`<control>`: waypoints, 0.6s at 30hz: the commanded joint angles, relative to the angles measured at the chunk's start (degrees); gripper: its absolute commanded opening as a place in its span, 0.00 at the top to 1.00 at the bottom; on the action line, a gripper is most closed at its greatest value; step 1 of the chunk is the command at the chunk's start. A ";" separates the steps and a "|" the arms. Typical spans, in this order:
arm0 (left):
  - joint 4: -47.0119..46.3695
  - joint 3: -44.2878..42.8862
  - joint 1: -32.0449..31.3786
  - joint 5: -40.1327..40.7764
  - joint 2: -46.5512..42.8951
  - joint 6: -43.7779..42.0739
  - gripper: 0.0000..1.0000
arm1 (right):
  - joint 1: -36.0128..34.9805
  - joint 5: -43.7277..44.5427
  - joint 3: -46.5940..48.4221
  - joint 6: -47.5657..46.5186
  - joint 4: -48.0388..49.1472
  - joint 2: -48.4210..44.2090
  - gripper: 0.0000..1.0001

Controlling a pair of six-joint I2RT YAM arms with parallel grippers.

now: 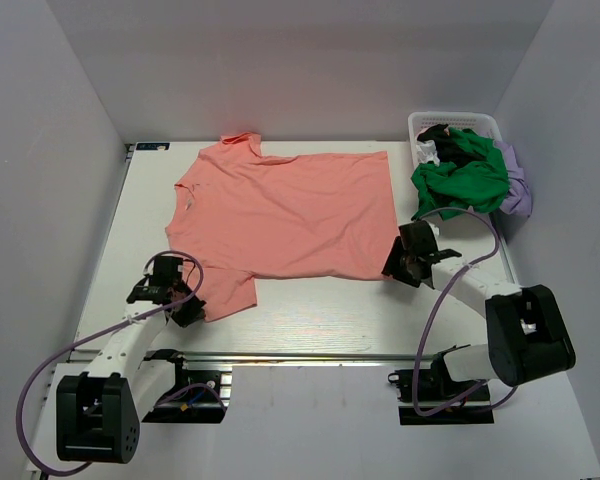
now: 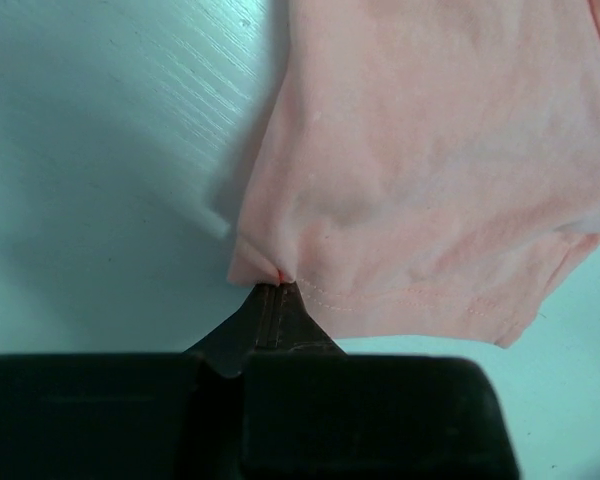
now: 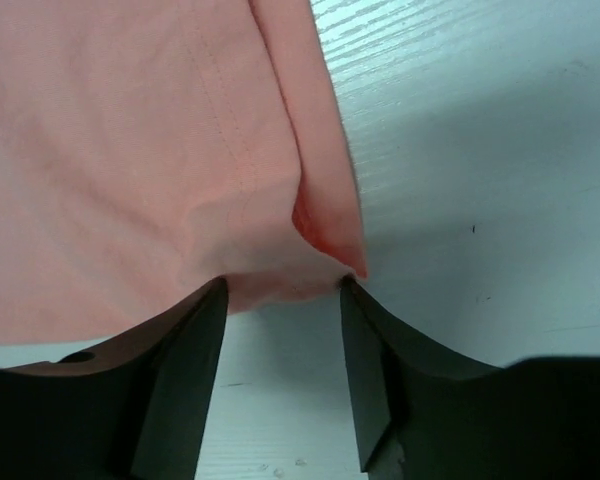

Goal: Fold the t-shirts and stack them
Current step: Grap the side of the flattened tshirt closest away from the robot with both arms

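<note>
A salmon-pink t-shirt (image 1: 290, 210) lies spread flat on the white table, collar to the left and hem to the right. My left gripper (image 1: 190, 305) is shut on the edge of its near sleeve, and in the left wrist view the closed jaws (image 2: 278, 285) pinch a small fold of the sleeve (image 2: 420, 180). My right gripper (image 1: 395, 265) is open at the near hem corner. In the right wrist view that folded corner (image 3: 320, 230) lies between the spread fingertips of the gripper (image 3: 280, 290).
A white lattice basket (image 1: 455, 118) stands at the back right. A bright green shirt (image 1: 465, 180) and a lilac shirt (image 1: 520, 190) hang out of it, and a dark one (image 1: 435, 133) lies inside. Grey walls enclose the table (image 1: 310, 315) on three sides.
</note>
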State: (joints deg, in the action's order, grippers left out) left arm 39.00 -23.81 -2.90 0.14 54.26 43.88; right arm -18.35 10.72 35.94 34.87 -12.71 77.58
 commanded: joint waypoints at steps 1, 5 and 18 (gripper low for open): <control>1.43 -1.94 -0.27 -1.99 -2.75 -0.28 1.00 | 0.33 2.37 -2.10 2.13 4.18 0.81 0.47; 3.70 -2.47 -0.27 -1.99 -4.07 0.77 1.00 | 0.51 3.08 -3.95 2.65 4.62 1.61 0.63; 22.42 -11.34 -0.27 -5.15 -10.67 3.06 1.00 | -0.02 -7.19 -3.86 -2.97 -15.84 -12.98 1.00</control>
State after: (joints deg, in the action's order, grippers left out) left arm 54.15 -31.59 -2.92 -3.95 45.69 46.30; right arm -18.06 9.26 32.77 33.93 -20.38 67.20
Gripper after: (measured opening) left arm 0.009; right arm 0.011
